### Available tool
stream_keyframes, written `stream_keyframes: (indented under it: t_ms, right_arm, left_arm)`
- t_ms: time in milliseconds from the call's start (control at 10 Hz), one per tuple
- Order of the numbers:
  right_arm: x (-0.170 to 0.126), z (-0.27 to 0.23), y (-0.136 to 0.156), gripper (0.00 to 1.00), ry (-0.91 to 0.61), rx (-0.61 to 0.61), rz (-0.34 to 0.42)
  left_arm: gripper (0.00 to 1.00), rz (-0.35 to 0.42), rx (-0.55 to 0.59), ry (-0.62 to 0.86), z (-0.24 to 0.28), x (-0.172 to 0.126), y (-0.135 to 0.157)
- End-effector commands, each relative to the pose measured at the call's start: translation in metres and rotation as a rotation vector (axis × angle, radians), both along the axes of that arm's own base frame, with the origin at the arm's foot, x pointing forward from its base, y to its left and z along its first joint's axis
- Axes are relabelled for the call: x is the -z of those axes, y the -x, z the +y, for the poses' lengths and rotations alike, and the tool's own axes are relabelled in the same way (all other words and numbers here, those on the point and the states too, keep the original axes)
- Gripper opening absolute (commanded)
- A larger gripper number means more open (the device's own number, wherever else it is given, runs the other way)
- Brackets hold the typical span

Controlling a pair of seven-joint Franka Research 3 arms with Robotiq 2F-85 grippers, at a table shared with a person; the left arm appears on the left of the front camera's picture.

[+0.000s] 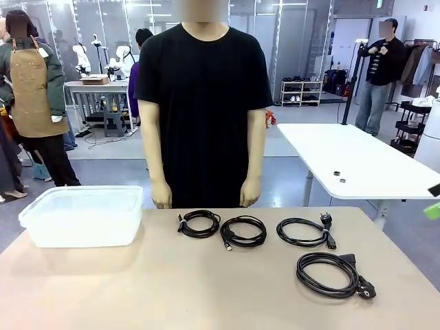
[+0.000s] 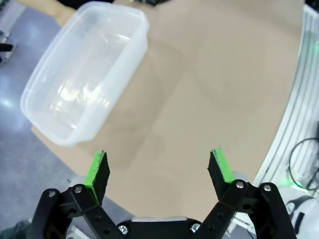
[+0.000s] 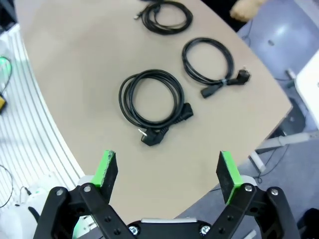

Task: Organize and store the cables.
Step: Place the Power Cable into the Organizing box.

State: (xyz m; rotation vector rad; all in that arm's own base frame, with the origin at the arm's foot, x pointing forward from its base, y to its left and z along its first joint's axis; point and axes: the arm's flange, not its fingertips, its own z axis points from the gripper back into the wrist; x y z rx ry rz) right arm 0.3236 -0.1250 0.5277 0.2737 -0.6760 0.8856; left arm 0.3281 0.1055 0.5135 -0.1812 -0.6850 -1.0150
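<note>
Four coiled black cables (image 1: pixel 301 269) lie centre and lower right in the front view, right of a clear bin (image 1: pixel 75 230). Left gripper (image 2: pixel 160 167) and right gripper (image 3: pixel 169 167) hang wide apart, empty. The cords look light and floppy, best pinched across a coil's bundled strands.

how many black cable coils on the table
4 coiled black cables: left coil, middle coil and right coil in a far row, a larger coil nearer the robot. None in the clear plastic tub.
</note>
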Motion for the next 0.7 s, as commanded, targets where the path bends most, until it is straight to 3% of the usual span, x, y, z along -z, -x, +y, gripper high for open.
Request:
stream_keyframes:
  t_ms: [0,200,600]
  right_arm:
    - [0.013,-0.014,0.022,1.00,-0.029,0.039,-0.024]
    - [0.014,-0.018,0.039,1.00,-0.039,0.053,-0.037]
    - [0.008,-0.022,0.035,1.00,-0.035,0.075,-0.025]
  left_arm:
    - [1.00,-0.037,-0.043,0.041,0.011,0.008,0.012]
    - [1.00,-0.023,-0.073,0.037,0.021,0.009,0.017]
    - [1.00,-0.009,-0.085,0.032,0.031,0.001,0.011]
